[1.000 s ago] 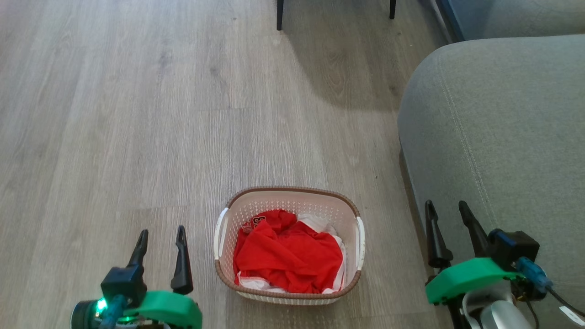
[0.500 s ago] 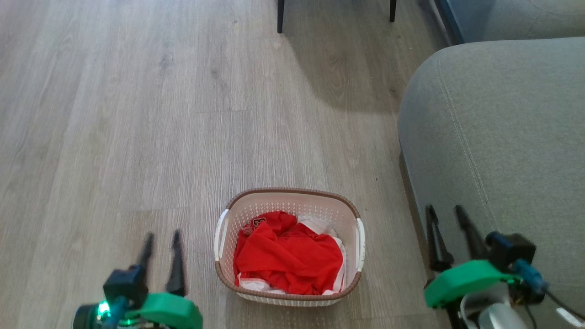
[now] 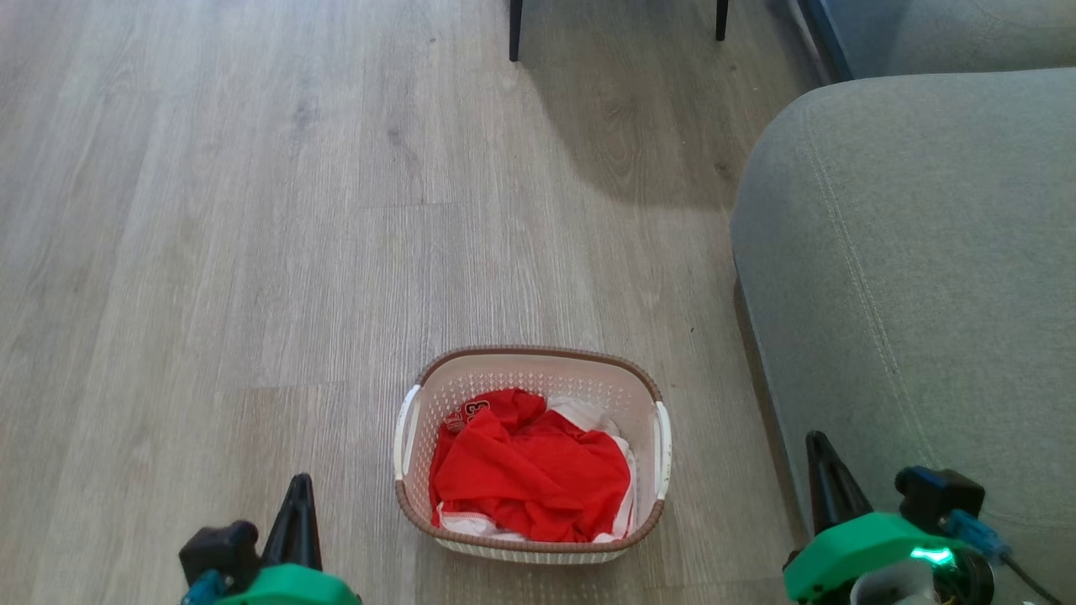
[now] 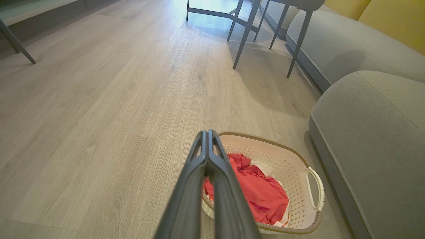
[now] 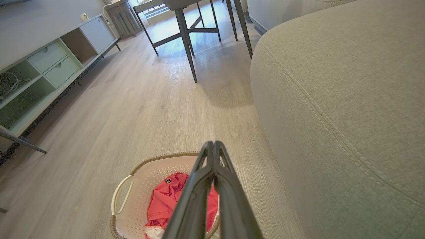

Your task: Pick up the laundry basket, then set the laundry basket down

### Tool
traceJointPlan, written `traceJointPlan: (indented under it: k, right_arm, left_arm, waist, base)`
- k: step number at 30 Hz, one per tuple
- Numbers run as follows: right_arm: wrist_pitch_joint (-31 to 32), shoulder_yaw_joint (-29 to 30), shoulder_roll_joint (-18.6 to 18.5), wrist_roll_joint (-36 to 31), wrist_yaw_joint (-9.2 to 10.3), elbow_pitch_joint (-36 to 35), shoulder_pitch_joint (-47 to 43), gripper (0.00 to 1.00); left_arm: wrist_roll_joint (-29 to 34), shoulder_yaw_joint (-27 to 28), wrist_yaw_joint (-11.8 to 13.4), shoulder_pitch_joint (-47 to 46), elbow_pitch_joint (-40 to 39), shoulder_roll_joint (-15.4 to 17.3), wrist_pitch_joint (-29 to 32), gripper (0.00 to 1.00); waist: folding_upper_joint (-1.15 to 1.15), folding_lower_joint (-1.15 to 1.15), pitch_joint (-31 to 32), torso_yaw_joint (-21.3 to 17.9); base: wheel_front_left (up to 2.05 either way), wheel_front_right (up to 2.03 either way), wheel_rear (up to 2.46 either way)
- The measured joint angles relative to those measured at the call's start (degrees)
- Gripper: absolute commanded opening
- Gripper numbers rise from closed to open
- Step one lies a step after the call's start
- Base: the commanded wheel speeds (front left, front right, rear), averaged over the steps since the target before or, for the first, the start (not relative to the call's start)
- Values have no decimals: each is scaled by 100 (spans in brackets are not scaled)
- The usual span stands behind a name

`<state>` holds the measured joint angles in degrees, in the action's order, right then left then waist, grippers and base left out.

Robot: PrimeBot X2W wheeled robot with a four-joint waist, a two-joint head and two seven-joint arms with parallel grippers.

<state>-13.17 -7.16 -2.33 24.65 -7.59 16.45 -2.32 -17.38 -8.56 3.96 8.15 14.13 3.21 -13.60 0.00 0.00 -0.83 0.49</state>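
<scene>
Head view: left gripper [image 3: 298,491] and right gripper [image 3: 817,449] cut off at the bottom edge. Each has its fingers pressed together on nothing, clear of the laundry basket [image 3: 538,350]. Basket sits on wood floor [image 3: 252,252] between them, near sofa [image 3: 925,252]. Red garment [image 3: 530,470] hides its bottom; white cloth [image 3: 588,413] underneath mostly covered. Open floor to the left and ahead; narrow strip between right handle [image 3: 664,445] and sofa. Chair legs [image 3: 514,29] well ahead.

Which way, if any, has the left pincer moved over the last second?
Yes. Against the laundry basket, which stays put, the left pincer has drawn back toward the head view's bottom edge and shut.
</scene>
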Motion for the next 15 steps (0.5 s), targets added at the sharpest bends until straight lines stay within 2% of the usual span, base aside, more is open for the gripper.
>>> traceJointPlan:
  k: [15]
  right_arm:
    - [207, 136, -7, 929, 0, -3, 41, 0]
  left_arm:
    - [-1007, 122, -151, -137, 27, 4, 244, 0]
  waist:
    - [0, 0, 9, -6]
  base:
    - [0, 0, 0]
